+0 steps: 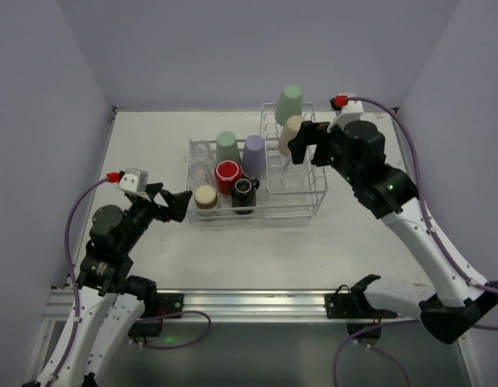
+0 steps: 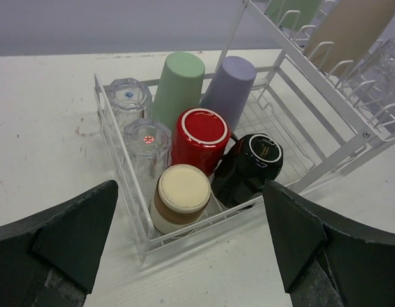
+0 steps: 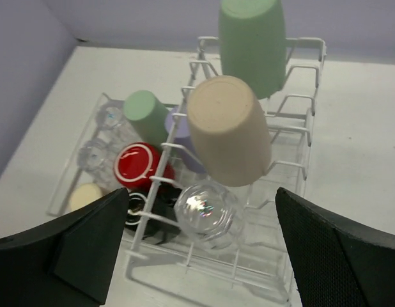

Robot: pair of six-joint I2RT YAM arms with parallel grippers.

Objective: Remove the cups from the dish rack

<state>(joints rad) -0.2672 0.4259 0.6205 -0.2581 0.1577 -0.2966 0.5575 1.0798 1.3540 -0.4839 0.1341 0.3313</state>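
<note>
Left end effector [image 1: 178,205]: jaws spread wide with nothing between them; it hovers just off the near-left corner of the dish rack [image 1: 320,187], apart from the wire.
Right end effector [image 1: 309,143]: jaws equally wide and empty; it hangs over the right, taller half of the rack and faces the cups there.
Nearest the left end effector: small tan cup [image 1: 205,197] in the rack's near-left corner, with the black mug [image 1: 244,192] just beside it.
Basket middle: red mug [image 1: 227,175], base up, touching the black mug.
Basket left wall: two clear glasses [image 1: 201,151] and [image 1: 200,172], one behind the other.
Basket far side: pale green tumbler [image 1: 226,146] and lavender tumbler [image 1: 254,153], side by side, mouths down.
Nearest the right end effector: beige tumbler [image 1: 291,133], tilted on the rack's upright dividers.
Below it: another clear glass [image 3: 205,214], lying among the dividers.
Far end of the dividers: second green tumbler [image 1: 289,103], tilted.
Surface [image 1: 152,145]: white; the rack sits on it, towards the far side.
</note>
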